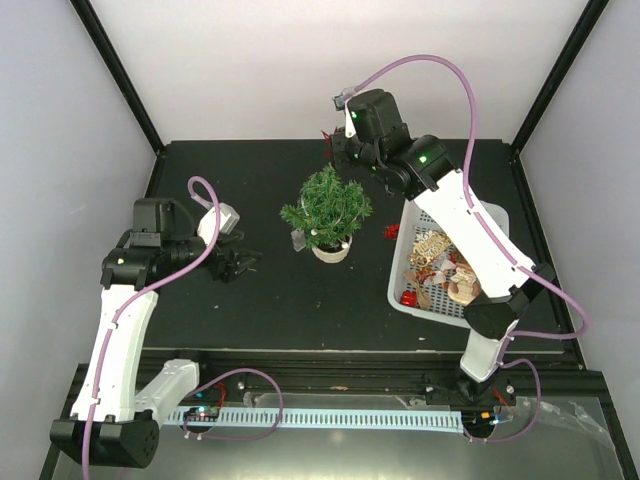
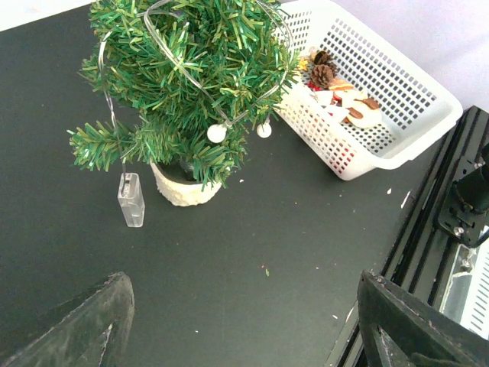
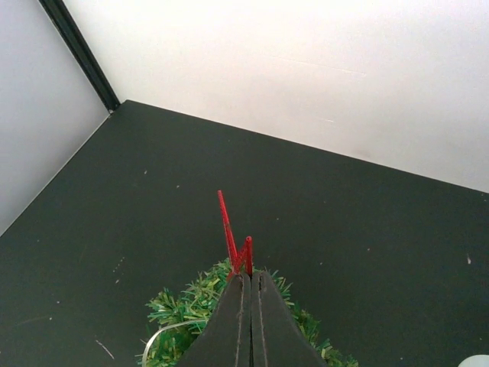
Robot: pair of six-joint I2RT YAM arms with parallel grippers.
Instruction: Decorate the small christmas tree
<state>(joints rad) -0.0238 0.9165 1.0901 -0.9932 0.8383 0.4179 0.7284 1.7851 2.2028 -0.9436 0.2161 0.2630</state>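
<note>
1. left gripper [image 1: 236, 265], near left of the black table [image 1: 250, 330]: we find its 2 fingers [image 2: 84, 329] spread wide with nothing between them. it is held high over bare table, well apart from the tree.

2. white basket [image 1: 396, 290], near right: it rests on the table just right of the tree, apart from the pot. it holds mixed ornaments, among them 2 pine cones [image 2: 321, 73]; the other pieces are too jumbled for us to name. the right arm's forearm passes above it.

3. small christmas tree [image 1: 327, 205], centre of the table: it stands upright in its cream pot [image 2: 183, 189]. a thin silver wire [image 2: 153, 30] loops through the branches, and 2 white beads [image 2: 217, 133] hang on the lower foliage. a small clear box [image 2: 131, 200] hangs from the wire at the tree's left side, just beside the pot.

4. a small red item [image 1: 391, 231] lies on the table between the tree and the basket's far corner; we cannot tell what it is.

5. right gripper [image 1: 336, 148], far side, raised: its fingers are pressed together on a thin red ornament [image 3: 233, 237], which projects beyond the tips. in the wrist view, green foliage lies directly beneath the fingers.
</note>
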